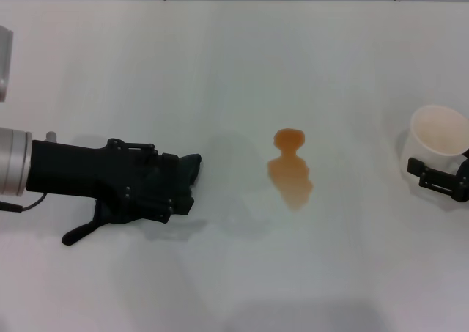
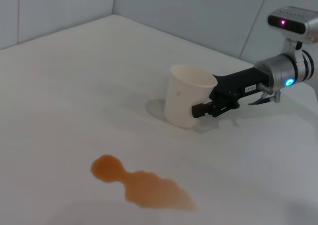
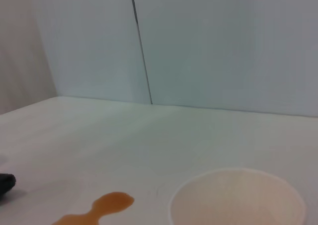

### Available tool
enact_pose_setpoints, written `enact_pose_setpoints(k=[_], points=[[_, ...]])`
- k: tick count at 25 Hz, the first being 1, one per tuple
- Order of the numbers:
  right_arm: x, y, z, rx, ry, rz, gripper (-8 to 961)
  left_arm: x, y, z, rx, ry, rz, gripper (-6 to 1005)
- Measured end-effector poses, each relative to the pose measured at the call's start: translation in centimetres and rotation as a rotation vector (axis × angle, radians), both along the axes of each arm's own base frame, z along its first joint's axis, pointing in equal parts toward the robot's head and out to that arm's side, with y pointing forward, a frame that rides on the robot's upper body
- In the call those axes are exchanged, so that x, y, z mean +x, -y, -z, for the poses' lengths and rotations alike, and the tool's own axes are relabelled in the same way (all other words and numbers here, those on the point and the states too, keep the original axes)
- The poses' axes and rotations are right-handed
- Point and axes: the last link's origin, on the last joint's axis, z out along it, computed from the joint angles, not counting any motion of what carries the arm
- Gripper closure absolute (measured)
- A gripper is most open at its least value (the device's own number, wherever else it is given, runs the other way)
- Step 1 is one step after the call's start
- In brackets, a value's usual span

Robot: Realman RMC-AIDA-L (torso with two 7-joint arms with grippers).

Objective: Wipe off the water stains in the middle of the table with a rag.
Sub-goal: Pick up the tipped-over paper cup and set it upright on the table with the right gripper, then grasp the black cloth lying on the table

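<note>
Puddle: the water stains (image 1: 290, 168) sit mid-frame in the head view, an orange-amber round blob joined to a larger tapering blob, on the white table (image 1: 234, 61).

Left gripper (image 1: 157, 185) is at lower left of the head view, raised above the table and well left of the stains, with a gap of bare tabletop between. Its black fingers are clenched around the rag (image 1: 189, 172), dark cloth that bulges out at the tip nearest the stains; cloth and fingers are both black, so the exact edge between them is hard to tell.

Right gripper (image 1: 438, 178) is at the right edge of the head view, touching a white paper cup (image 1: 438, 138). Only part of it shows there.

Left wrist view adds what the head view cuts off: the right gripper (image 2: 214, 103) with its fingers open beside the wall of the cup (image 2: 185, 97), the cup upright on the table, the stains (image 2: 141, 183) at lower centre. The left arm's own fingers and the rag don't appear there.

Right wrist view shows the cup (image 3: 237, 199) rim from close up at lower right, and the stains (image 3: 102, 207) at lower left.
</note>
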Motion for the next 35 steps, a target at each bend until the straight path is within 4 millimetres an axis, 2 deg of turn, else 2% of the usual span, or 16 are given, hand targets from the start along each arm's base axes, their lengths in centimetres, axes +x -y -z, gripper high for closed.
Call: enact_pose_setpoints(k=[15, 23, 28, 35], points=[[0.6, 1.0, -0.3, -0.008, -0.011, 0.016, 95, 0.1, -0.1, 0.1, -0.002, 0.000, 0.004, 144], [0.6, 3.6, -1.8, -0.009, -0.050, -0.010, 96, 0.0, 0.0, 0.0, 0.002, 0.001, 0.004, 144], [-0.1, 5.0, -2.2, -0.030, -0.088, -0.068, 97, -0.1, 0.1, 0.0, 0.002, 0.000, 0.003, 144], [-2.2, 5.7, -3.7, -0.028, -0.138, -0.209, 98, 0.0, 0.1, 0.1, 0.006, 0.005, 0.005, 144]])
